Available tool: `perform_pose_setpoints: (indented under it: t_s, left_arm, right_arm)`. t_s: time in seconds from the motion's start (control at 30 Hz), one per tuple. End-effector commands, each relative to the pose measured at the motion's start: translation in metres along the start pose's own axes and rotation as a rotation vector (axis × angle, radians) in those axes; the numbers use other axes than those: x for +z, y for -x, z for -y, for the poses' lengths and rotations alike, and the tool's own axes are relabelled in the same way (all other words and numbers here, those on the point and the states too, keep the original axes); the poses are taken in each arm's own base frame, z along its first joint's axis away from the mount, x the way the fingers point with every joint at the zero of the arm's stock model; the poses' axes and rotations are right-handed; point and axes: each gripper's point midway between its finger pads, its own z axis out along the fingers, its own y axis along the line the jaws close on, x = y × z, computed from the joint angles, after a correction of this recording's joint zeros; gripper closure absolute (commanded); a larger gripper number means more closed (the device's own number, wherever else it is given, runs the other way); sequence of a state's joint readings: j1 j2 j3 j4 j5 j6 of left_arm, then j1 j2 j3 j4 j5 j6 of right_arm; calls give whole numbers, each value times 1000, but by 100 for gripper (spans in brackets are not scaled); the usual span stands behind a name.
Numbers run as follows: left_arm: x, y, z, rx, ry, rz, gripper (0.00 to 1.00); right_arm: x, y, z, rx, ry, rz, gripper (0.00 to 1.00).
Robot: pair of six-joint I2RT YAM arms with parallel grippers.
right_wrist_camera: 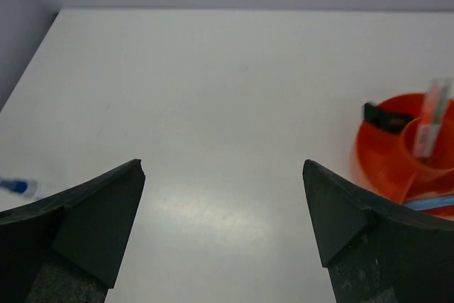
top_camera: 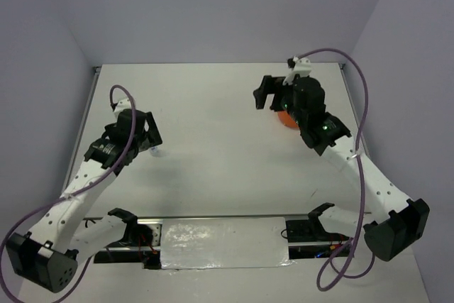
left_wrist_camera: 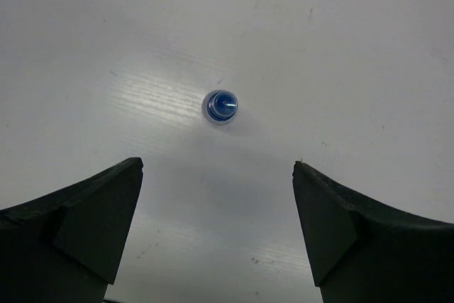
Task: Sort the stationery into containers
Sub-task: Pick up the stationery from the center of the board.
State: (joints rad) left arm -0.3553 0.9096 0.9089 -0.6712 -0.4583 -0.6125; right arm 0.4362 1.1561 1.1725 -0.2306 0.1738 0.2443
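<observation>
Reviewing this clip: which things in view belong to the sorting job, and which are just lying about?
Job in hand:
- blue-capped bottle, in front of the open left gripper
- orange tub, with a black piece and a light-blue strip inside

Not part of it:
- purple cables
- silvery sheet between the arm bases

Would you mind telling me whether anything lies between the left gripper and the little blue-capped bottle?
Nothing visible does. The left gripper hangs open over the blue-capped bottle, which stands alone on the table, in line with the gap between the fingers.
</observation>
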Motion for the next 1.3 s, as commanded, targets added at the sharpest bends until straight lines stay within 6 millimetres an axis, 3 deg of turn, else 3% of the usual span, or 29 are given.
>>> perform_pose_setpoints:
  t_s: [0.0,0.1,0.23,0.33,0.7,1.0,1.1,1.27]
  left_arm:
    - [18,0,9,-92,25,-24,1]
    - [34,-2,9,-100,76,-32,1]
    - [45,2,4,-113,136,-13,1]
    - [54,1,-4,-120,176,-19,1]
    - [92,-16,3,-133,152,-117,18]
    - [96,-34,3,-137,137,-155,28]
    - [96,-36,3,-137,130,-156,44]
    - [98,-39,1,-124,142,-168,59]
  right_arm:
    - [-17,-53,-42,34,173,-121,0]
    - [-33,-78,-68,35,284,-172,0]
    - [-45,-116,-78,43,347,-244,0]
    - [-52,-131,-78,39,363,-278,0]
    - [-65,-135,-78,53,397,-274,0]
    - [-64,-148,-81,61,406,-304,0]
    - [-62,-149,-83,64,410,-303,0]
    - [-62,-152,-87,70,422,-311,0]
